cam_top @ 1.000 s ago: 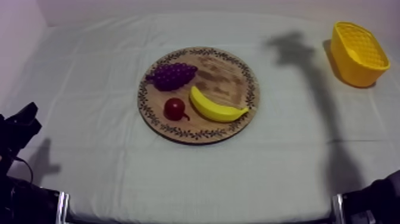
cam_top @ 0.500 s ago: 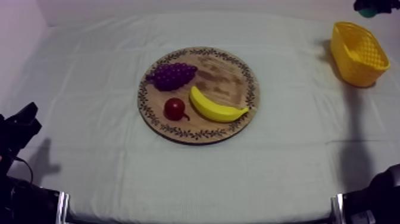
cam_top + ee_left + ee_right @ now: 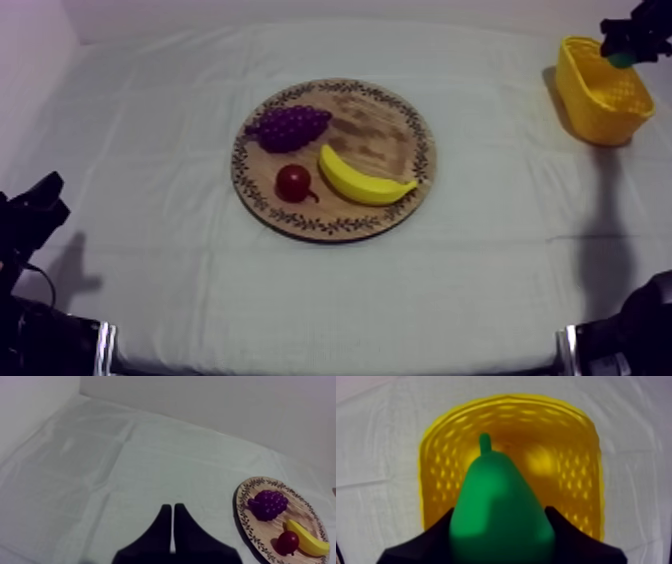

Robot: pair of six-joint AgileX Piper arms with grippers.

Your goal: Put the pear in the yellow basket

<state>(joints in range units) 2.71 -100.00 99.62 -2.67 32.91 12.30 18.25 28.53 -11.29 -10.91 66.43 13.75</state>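
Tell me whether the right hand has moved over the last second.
Yes. Holding the pear, the right hand has come down in the top view, closer to the yellow basket, now over its far rim.

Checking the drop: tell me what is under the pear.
Under the pear, held in the right hand, lies the yellow basket, its inside bare where it shows. The pear covers part of its floor.

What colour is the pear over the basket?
The pear is green, clearest in the right wrist view.
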